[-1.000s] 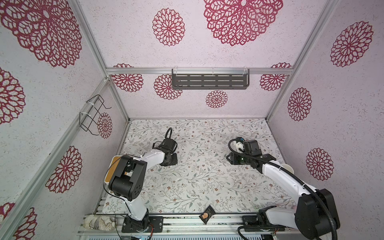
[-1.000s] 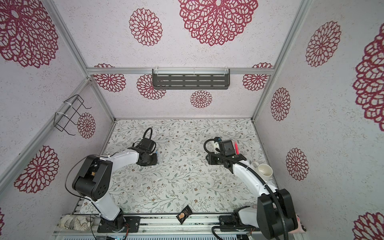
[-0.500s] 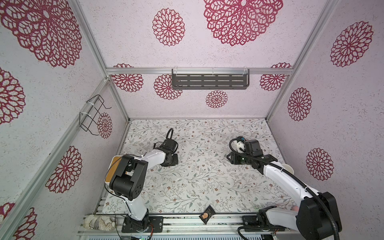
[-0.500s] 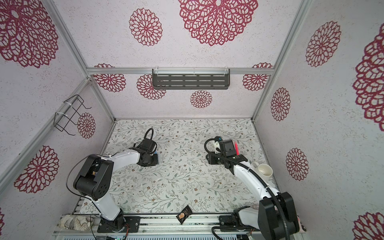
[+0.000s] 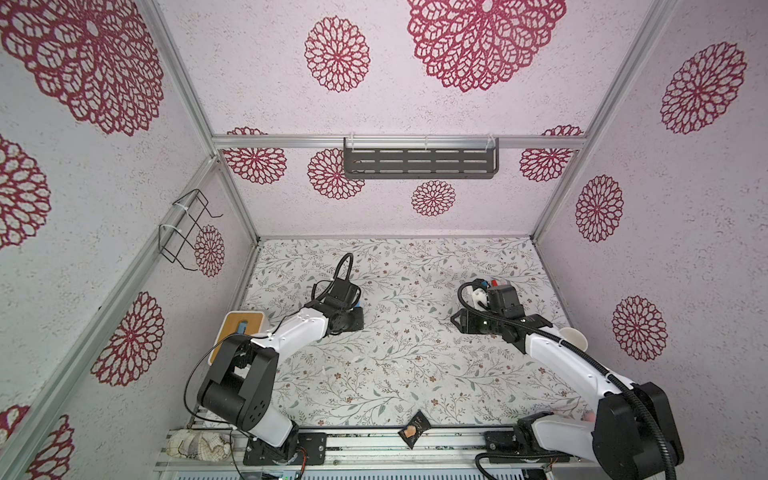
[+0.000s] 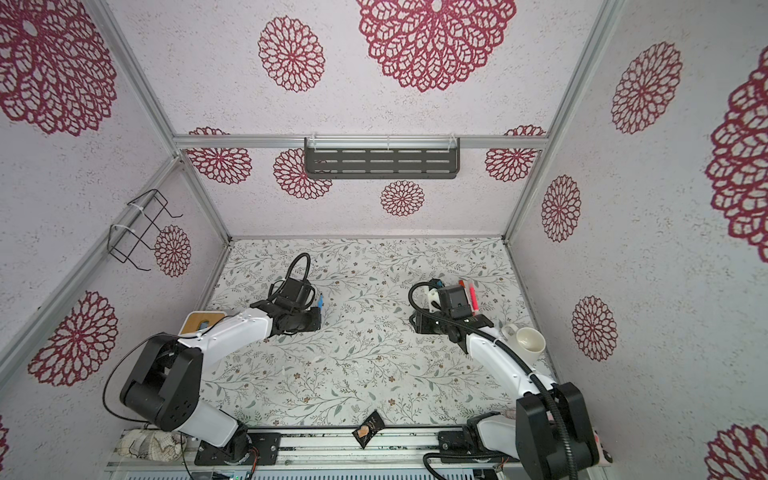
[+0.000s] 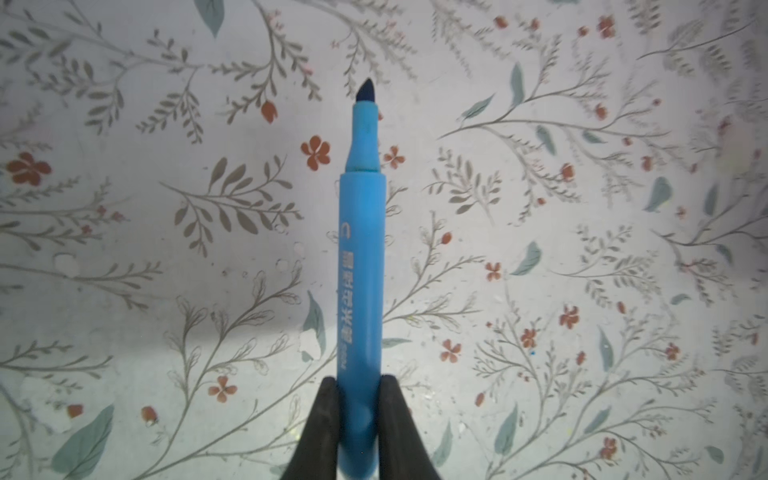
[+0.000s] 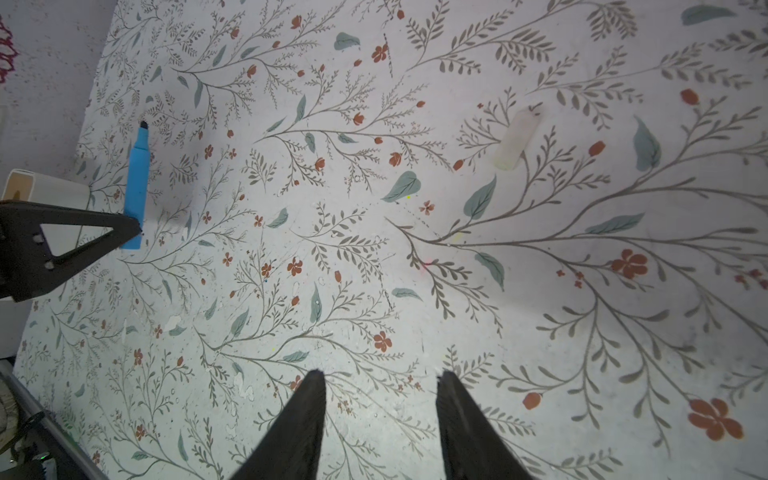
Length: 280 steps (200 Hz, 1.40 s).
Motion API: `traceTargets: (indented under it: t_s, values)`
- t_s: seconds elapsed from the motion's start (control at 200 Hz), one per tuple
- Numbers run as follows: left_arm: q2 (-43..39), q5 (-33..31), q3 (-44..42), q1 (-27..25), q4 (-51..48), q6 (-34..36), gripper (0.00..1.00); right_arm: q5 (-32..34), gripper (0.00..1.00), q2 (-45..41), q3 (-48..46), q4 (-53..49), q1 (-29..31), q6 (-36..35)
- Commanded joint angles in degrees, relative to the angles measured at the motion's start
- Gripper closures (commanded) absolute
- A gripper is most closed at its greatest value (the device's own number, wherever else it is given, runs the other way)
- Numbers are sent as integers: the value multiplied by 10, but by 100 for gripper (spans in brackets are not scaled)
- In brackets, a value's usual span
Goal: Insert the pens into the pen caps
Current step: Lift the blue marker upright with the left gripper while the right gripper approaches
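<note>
**Blue pen pinched at its tail, cap loose across the table**

The left gripper (image 7: 359, 384) pinches the bright blue plastic marker pen (image 7: 360, 257) near its blunt rear end, dark nib pointing away, over the left part of the floral-patterned table (image 7: 582, 249). The pen looks light and stiff but round and smooth, so it may swivel in so short a hold. The right gripper (image 8: 380, 374) stands spread and empty. Only the right wrist view clearly shows the pale translucent stubby cap (image 8: 517, 139) lying loose. It would likely skid, so take it across its sides. Neither wrist view shows the pink-red pen (image 6: 472, 297) that a top view catches beside the right arm's wrist.
</note>
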Motion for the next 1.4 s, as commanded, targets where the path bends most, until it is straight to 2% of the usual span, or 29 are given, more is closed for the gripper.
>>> traceTargets:
  t_s: [0.0,0.405,0.74,0.921,1.086,1.396]
  values:
    - [-27,7,-15,-8,32,6,93,-31,53,-8,-3,34,3,22]
    - [-132,68,-90,-48,145,25,89,-107,52,-16,-49,131,13,73]
    - [-158,91,-109,-79,177,29,88,-166,50,-4,-48,217,42,102]
    - [-165,96,-120,-105,216,18,88,-197,48,16,-51,309,68,157]
    - [-165,98,-120,-125,231,11,88,-200,41,46,-40,354,100,180]
    - [-167,92,-115,-156,242,6,88,-196,41,75,-18,390,130,196]
